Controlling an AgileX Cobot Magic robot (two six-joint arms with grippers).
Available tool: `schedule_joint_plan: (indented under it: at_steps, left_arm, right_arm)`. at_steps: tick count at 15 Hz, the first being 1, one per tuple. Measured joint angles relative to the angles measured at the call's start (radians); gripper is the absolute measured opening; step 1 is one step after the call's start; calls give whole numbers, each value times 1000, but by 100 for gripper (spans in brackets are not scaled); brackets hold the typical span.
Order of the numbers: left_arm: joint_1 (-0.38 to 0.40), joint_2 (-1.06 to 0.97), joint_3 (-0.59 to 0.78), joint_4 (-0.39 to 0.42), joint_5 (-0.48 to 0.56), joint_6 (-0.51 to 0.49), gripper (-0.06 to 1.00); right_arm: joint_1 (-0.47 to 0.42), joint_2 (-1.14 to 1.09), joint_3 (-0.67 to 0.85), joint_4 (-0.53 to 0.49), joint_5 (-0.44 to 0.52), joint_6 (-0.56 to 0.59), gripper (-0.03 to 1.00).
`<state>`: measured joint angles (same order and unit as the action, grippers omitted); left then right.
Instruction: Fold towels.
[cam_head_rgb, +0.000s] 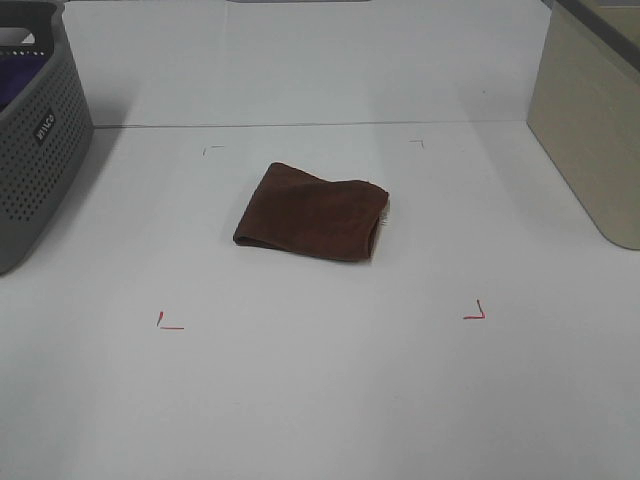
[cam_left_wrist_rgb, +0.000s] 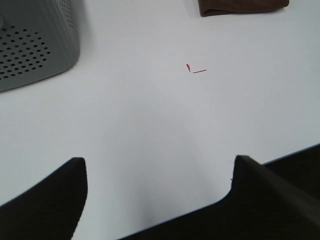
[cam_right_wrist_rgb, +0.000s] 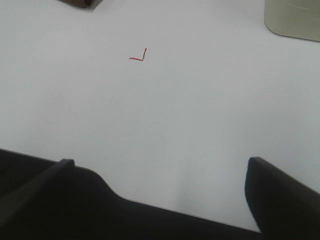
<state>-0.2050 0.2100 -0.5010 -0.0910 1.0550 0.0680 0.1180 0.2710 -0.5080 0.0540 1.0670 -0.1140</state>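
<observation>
Lying folded on the white table (cam_head_rgb: 320, 400), the dark reddish-brown towel (cam_head_rgb: 312, 212) forms a thick, slightly skewed rectangle, with a bit of white (probably its tag) peeking out at its right edge. Two red corner marks sit on the table nearer the camera than the towel, one (cam_head_rgb: 170, 323) off to its left and one (cam_head_rgb: 475, 313) off to its right, and two faint grey marks lie beyond it. Well to the left of the towel stands a grey perforated basket (cam_head_rgb: 35, 150), something purple showing inside its rim; well to the right of the towel is a beige bin (cam_head_rgb: 590, 130) with rounded corners.

Neither arm appears in the high view. The left gripper (cam_left_wrist_rgb: 159, 192) hovers over bare table on the near-left side of the towel, its two dark fingers spread wide with nothing between them; the towel's edge, the left red mark and the basket's corner all show in its wrist view. The right gripper (cam_right_wrist_rgb: 162, 187) hangs likewise on the towel's near-right side, jaws wide and empty, well apart from the cloth, with the right red mark and the beige bin ahead of it
</observation>
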Motion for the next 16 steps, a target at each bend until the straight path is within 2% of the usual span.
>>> schedule_joint_plan:
  at_steps: [5,9,11,13,16]
  left_arm:
    - [7,0,0,-3,0,1,76]
    - [139,0,0,-3,0,1,76]
    - [183,-4,0,-3,0,1,76]
    - [189,-30,0,-3,0,1,76]
    - [191,-199,0,-3,0,1,76]
  right_arm:
    - [-2,0,0,0,0,0,86]
    - [-94,-1,0,0,0,2,86]
    - [-108,-31,0,2,-2,2,86]
    - [-109,-85,1,7,-4,2,86]
    - [-111,-247,1,10,-5,2,86]
